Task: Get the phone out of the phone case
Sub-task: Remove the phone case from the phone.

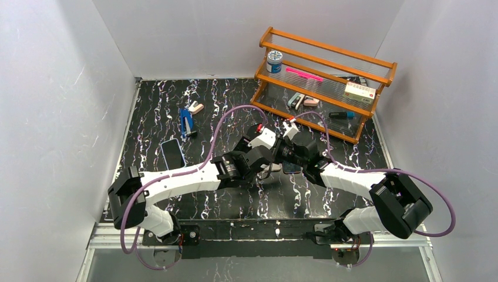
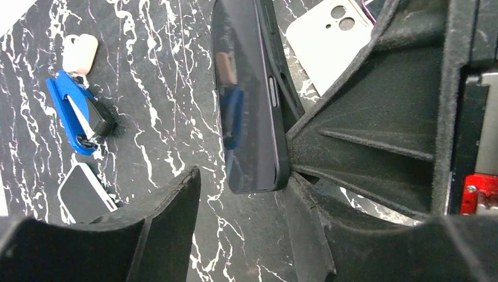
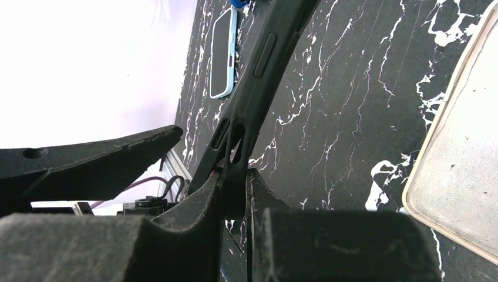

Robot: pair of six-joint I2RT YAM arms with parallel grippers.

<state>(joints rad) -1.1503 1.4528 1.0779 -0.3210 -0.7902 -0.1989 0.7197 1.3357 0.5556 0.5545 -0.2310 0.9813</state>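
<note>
The phone (image 2: 246,117) has a dark glossy screen and sits in a black phone case (image 2: 283,100), held edge-up above the table. My right gripper (image 3: 236,176) is shut on the case's thin rim (image 3: 258,88) near its cut-outs. My left gripper (image 2: 242,176) is open around the phone's lower end. Its right finger (image 2: 311,211) touches the case edge, while its left finger (image 2: 170,205) stands apart from the screen side. In the top view both grippers meet at mid-table, left (image 1: 267,161) and right (image 1: 288,154).
An empty white case (image 2: 326,41) lies flat just beyond the held phone, also seen beside my right gripper (image 3: 458,158). A blue stapler (image 1: 187,122), a small pink stapler (image 2: 79,53) and a second phone (image 1: 172,153) lie left. A wooden shelf (image 1: 323,82) stands back right.
</note>
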